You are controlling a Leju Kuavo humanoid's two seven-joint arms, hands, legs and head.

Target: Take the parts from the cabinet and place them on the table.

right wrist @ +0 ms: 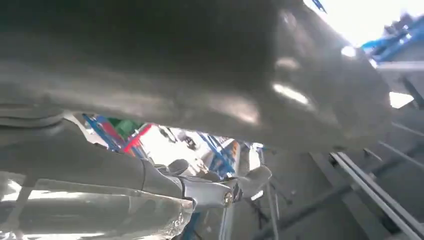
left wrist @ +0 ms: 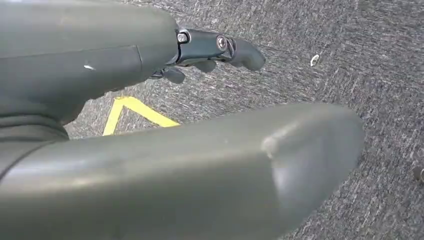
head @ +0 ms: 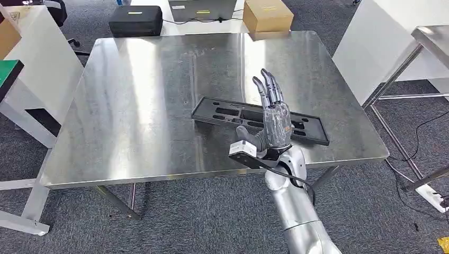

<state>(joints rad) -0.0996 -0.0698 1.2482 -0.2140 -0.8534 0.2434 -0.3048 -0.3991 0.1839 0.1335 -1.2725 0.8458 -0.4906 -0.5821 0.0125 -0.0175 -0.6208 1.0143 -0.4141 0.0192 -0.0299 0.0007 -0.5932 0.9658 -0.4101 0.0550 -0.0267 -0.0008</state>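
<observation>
1. Right arm (head: 296, 211) comes up from below, closest to us, silver and shiny.
2. Big shiny tabletop (head: 137, 106) fills the middle. It stands on grey carpet.
3. One long black part (head: 222, 112) lies flat on the tabletop, near the front edge, a bit to the right. It has slots cut in it.
4. Right hand (head: 272, 114) is held up above the part. Its fingers (head: 270, 87) are spread and straight, holding nothing. I cannot tell if it touches the part.
5. Left hand (left wrist: 150, 125) hangs low over the carpet. Its fingers (left wrist: 220, 50) look loose with nothing in them.
6. One brown box (head: 267, 16) sits past the far edge.
7. What could go wrong: the part lies close to the front edge. If the right hand bumps it while pulling away, it could slide off and fall.
</observation>
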